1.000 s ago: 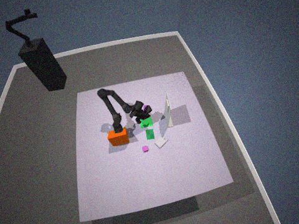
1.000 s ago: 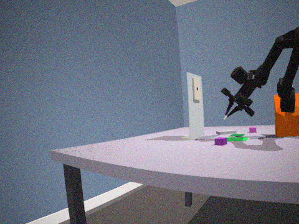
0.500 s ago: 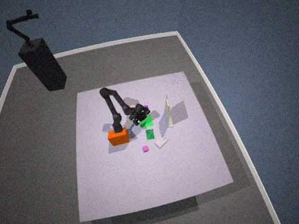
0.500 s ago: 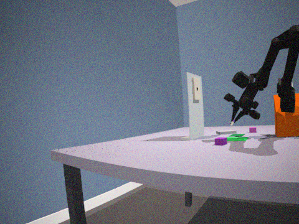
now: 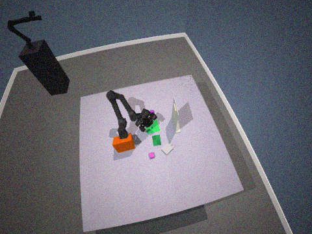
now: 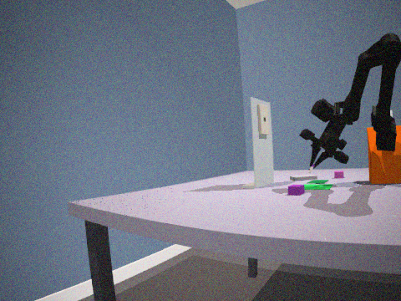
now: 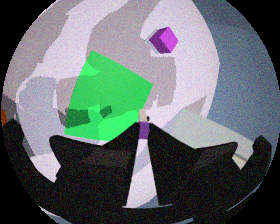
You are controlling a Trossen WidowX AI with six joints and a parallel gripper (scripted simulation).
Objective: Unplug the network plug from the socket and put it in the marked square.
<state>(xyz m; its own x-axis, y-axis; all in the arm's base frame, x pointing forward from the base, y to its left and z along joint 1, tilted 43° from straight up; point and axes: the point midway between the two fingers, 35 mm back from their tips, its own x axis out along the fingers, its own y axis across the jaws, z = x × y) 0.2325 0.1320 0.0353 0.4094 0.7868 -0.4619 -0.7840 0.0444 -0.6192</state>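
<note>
My gripper point(image 6: 312, 166) point(image 7: 143, 126) points steeply down and is shut on the plug, a small cream piece with a purple part point(image 7: 144, 131) between the fingertips. The plug hangs a little above the table, clear of the panel. In the wrist view it shows by the right corner of the bright green square point(image 7: 110, 87) point(image 5: 155, 127) point(image 6: 319, 187). A smaller, darker green patch point(image 5: 156, 140) lies beside that square. The upright panel point(image 5: 174, 122) point(image 6: 263, 160) carries the cream socket point(image 6: 262, 124), whose hole is empty. The tab cannot be made out.
A purple cube point(image 5: 152, 111) point(image 6: 296, 190) point(image 7: 164, 41) lies beyond the square. A pink cube point(image 5: 151, 155) point(image 6: 338, 175) and a flat pale slab point(image 5: 168, 149) point(image 6: 303, 178) lie on its other side. The arm's base stands at an orange block point(image 5: 124, 144) point(image 6: 378, 168).
</note>
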